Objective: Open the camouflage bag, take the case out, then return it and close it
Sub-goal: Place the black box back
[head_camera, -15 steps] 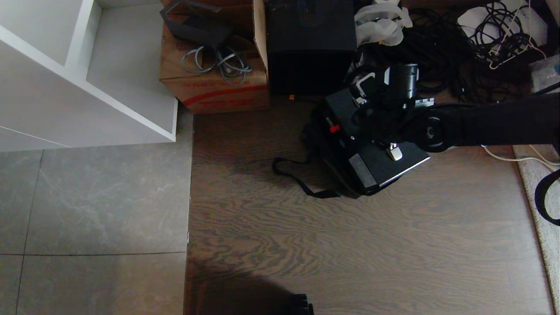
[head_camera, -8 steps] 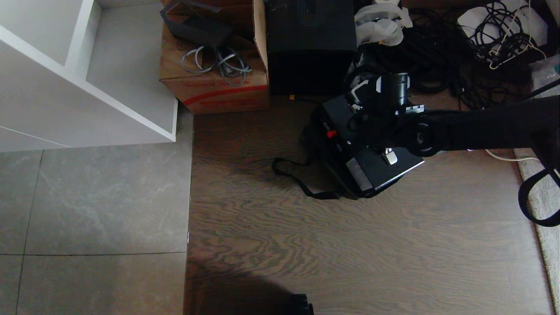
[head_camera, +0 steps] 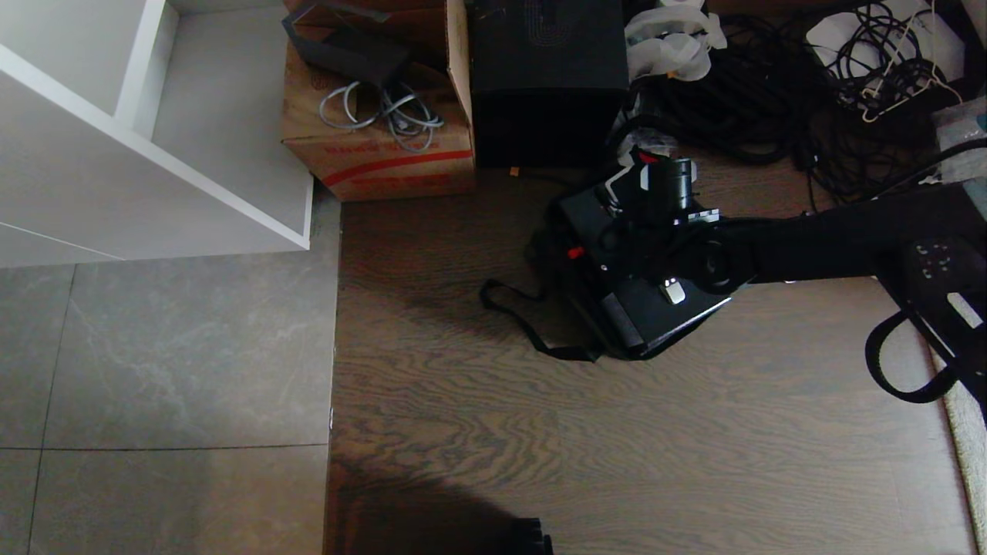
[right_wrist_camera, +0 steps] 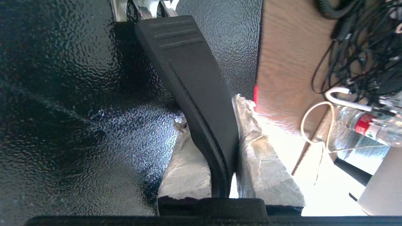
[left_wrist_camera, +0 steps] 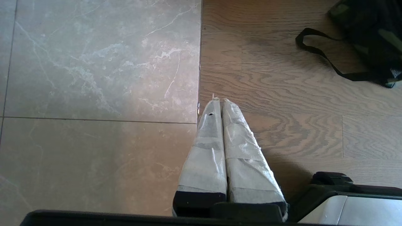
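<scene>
The flat black case [head_camera: 655,308] hangs tilted over the camouflage bag [head_camera: 549,240], which shows only as a dark edge with its black strap [head_camera: 524,327] lying on the wood floor. My right gripper [right_wrist_camera: 210,110] is shut on the case's black handle bar [right_wrist_camera: 188,69], with one taped finger [right_wrist_camera: 260,157] on each side and the pebbled case surface [right_wrist_camera: 62,94] behind. A sliver of red [right_wrist_camera: 256,94] shows past the case's edge. The bag [left_wrist_camera: 370,28] also appears from the left wrist. My left gripper [left_wrist_camera: 219,101] is parked low over the floor, shut and empty.
A brown carton [head_camera: 378,146] with cables and a taller black box [head_camera: 547,77] stand behind the bag. A cable tangle [head_camera: 771,85] fills the back right, with a plastic bottle [right_wrist_camera: 364,125] near it. A white shelf unit [head_camera: 154,154] is at the left and a rug edge [head_camera: 964,416] at the right.
My right arm has carried the case a little to the left and nearer, lower over the bag. Its grip on the handle is unchanged. The left arm has not moved.
</scene>
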### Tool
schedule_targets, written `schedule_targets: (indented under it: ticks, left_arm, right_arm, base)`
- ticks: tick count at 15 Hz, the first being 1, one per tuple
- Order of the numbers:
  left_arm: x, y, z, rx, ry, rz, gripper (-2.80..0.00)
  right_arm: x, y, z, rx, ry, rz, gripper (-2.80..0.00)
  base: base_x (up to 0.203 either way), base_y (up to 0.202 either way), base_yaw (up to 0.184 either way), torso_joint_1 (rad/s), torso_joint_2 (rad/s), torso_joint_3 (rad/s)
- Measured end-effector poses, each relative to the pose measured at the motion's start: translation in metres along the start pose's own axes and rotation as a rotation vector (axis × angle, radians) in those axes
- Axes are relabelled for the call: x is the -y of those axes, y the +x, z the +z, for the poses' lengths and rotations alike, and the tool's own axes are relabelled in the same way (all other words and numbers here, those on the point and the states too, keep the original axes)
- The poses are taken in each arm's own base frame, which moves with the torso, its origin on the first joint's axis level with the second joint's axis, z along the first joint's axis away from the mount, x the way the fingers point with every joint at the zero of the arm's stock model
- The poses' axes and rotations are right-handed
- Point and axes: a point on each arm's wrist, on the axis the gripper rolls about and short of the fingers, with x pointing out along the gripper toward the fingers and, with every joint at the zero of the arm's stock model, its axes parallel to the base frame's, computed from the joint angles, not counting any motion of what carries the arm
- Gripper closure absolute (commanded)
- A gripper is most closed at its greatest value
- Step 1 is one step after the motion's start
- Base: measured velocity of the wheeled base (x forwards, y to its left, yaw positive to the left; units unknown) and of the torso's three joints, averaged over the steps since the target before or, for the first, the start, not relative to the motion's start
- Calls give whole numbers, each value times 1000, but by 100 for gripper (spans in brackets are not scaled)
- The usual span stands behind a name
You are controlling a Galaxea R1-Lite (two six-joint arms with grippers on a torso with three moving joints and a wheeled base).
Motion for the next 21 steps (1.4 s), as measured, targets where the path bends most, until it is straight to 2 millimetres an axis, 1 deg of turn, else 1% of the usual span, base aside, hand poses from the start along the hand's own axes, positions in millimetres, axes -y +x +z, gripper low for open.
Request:
schedule_targets:
  ticks: [2, 6, 10, 11, 15, 17, 18, 21]
  left_arm:
    - [0, 0, 0, 0, 0, -1, 0]
    - [0, 0, 0, 0, 0, -1, 0]
    - [0, 0, 0, 0, 0, 0, 0]
    - [0, 0, 0, 0, 0, 0, 0]
    - [0, 0, 0, 0, 0, -1, 0]
    - [0, 0, 0, 0, 0, -1, 0]
    - [0, 0, 0, 0, 0, 0, 0]
    - [0, 0, 0, 0, 0, -1, 0]
  right_arm:
    - [-8, 5, -4, -11, -12, 7, 0]
    - [-18, 13, -6, -8, -16, 18, 0]
    - [-29, 20, -12, -22, -21, 26, 0]
    - [-31, 21, -13, -26, -25, 29, -280]
    - [-37, 21, -21, -45, -52, 53, -280]
    - [-46, 18, -36, -83, -107, 104, -280]
    - [-51, 14, -43, -100, -134, 142, -280]
    - [-55, -12, -58, -134, -208, 251, -280]
  base:
    - [0, 0, 0, 0, 0, 0]
    - [0, 0, 0, 0, 0, 0]
    - [0, 0, 0, 0, 0, 0]
    - [0, 0, 0, 0, 0, 0]
    - [0, 0, 0, 0, 0, 0]
    - [0, 0, 0, 0, 0, 0]
    - [0, 0, 0, 0, 0, 0]
    - [0, 0, 0, 0, 0, 0]
